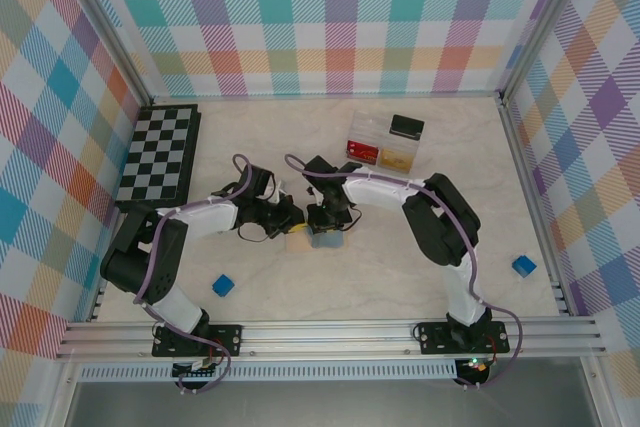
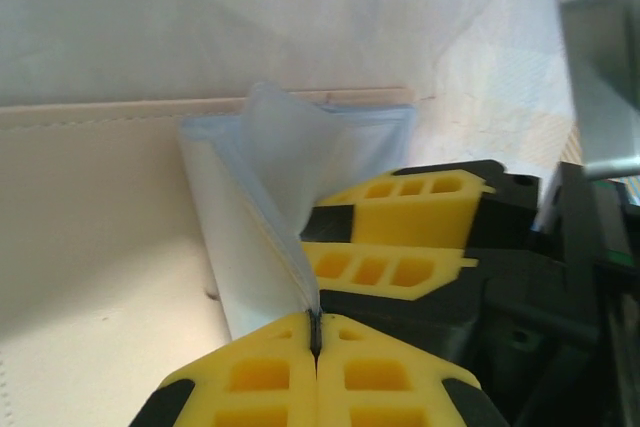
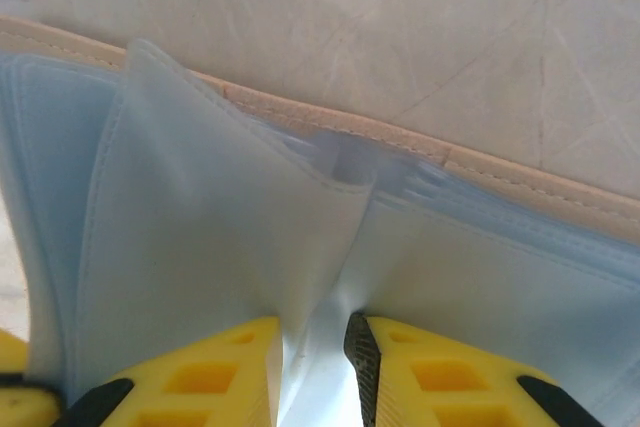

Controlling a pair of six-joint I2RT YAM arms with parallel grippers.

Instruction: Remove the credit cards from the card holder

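The card holder (image 1: 300, 241) lies open on the surface (image 1: 400, 267) — long axis left-right. Left tool (image 2: 315, 332) pinches its blue lining; right tool (image 3: 310, 347) straddles a fold — jaws apart

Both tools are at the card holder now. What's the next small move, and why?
Probably close the right tool on the blue lining fold standing between its open fingers. The left tool is shut on a flap of the card holder, so a second grip could spread the pocket open.
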